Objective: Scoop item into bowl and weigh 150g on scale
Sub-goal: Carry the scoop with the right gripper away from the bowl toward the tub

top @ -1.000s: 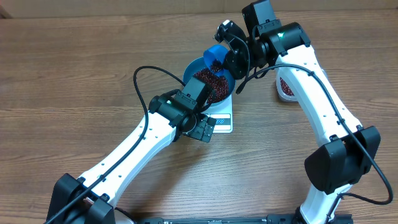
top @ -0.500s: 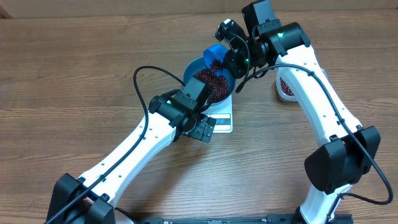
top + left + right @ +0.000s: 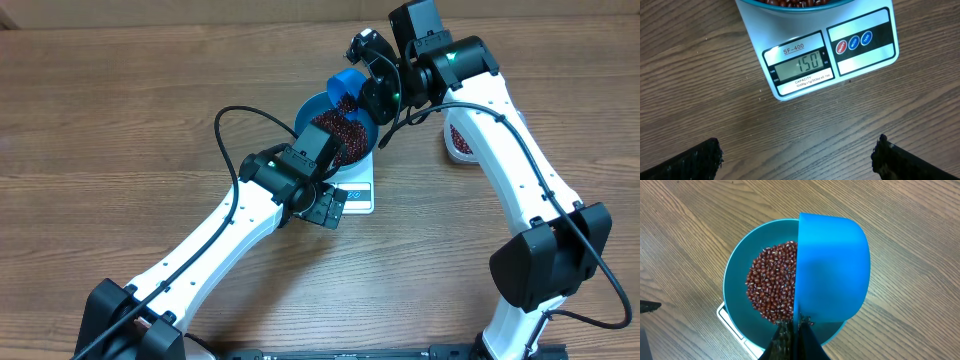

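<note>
150 reads on the scale (image 3: 860, 42), so any stray bean dropping from the tilted scoop (image 3: 832, 265) overshoots, and a knock to the bowl (image 3: 735, 280) of beans (image 3: 772, 285) skews it. My left gripper (image 3: 797, 150) hovers wide apart, empty, facing the display; my right gripper (image 3: 792, 340) is clamped on the scoop's handle.

overhead, close downward wrists, shared bowl (image 3: 735, 280)

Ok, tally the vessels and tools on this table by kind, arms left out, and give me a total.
bowl: 1
scoop: 1
scale: 1
tub: 1
Total: 4
</note>
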Controlling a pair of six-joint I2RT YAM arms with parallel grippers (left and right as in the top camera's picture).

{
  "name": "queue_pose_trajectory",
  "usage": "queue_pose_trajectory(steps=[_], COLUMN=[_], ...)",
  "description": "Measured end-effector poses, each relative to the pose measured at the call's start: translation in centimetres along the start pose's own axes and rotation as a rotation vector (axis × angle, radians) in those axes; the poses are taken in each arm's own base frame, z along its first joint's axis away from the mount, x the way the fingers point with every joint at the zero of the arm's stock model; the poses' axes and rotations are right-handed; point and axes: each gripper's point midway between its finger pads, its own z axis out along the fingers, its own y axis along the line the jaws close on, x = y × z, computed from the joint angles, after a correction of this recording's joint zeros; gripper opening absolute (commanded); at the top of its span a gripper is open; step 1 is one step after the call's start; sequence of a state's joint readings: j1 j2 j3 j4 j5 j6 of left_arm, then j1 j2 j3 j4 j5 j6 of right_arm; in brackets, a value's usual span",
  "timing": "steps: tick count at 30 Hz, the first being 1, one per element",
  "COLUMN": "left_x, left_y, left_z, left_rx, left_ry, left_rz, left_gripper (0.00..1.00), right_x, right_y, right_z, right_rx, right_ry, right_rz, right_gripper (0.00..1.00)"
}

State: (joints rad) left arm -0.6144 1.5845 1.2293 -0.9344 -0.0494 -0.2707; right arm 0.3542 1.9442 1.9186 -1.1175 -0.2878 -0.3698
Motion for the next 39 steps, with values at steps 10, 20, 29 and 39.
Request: queue_pose_trajectory(steps=[10, 20, 29, 39], left_x=[0.0, 0.0, 0.0, 0.0], left_y=[0.0, 0.0, 0.0, 0.0], left_z=[0.0, 0.0, 0.0, 0.0], left_rx=[0.0, 0.0, 0.0, 0.0], left_ry=[0.0, 0.0, 0.0, 0.0], left_rz=[0.0, 0.0, 0.0, 0.0], left_gripper=[1.0, 1.0, 0.99, 1.0], right_x=[0.0, -0.2, -0.8, 0.1], right_y=[0.0, 0.0, -0.5, -6.0], right_z=[0.0, 0.0, -1.9, -6.4], right_rx=[0.0, -0.003, -0.213, -0.364], right_ry=[0.0, -0.007, -0.095, -0.229], right_rz=[0.003, 0.08, 0.276, 0.51], right_gripper=[0.04, 0.04, 0.04, 0.04])
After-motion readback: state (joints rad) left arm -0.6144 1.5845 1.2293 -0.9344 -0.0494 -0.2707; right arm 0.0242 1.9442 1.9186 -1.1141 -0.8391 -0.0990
